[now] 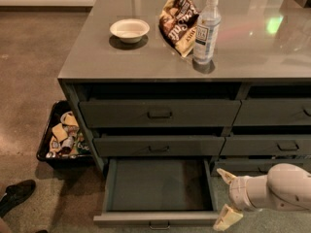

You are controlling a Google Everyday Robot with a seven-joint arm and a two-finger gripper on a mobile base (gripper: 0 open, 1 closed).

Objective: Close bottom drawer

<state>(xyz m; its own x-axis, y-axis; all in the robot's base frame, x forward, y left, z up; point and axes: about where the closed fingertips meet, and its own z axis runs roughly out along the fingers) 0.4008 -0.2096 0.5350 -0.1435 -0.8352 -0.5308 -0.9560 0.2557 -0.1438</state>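
Grey bottom drawer [159, 184] sits pulled right out, and the gripper [225, 196] hovers at its right front corner, fingers spread wide, holding nothing.

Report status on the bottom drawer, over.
Gripper open, beside the drawer's front right corner. Bottom drawer pulled out, inside bare. Nothing seen blocking its travel.
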